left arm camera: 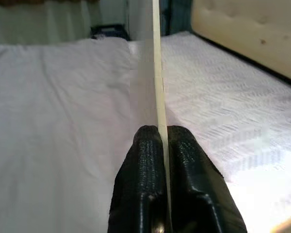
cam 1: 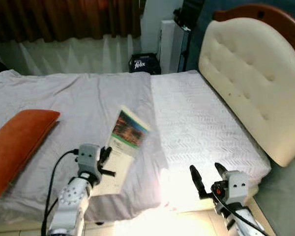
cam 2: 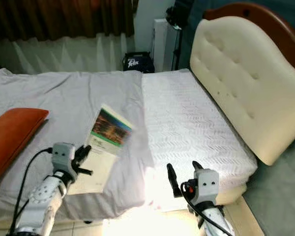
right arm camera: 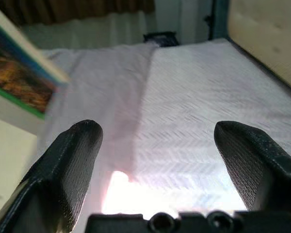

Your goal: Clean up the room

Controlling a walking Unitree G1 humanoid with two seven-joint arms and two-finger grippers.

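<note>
The left gripper pinches a thin book at its left edge, fingers pressed flat on both covers, holding it tilted above the grey sheet of the bed. The right gripper hangs spread and empty over the bed's near edge. An orange pillow lies to the left. The book looks floppy, so carrying it slowly and keeping the pinch firm should stop it swinging or slipping.
</note>
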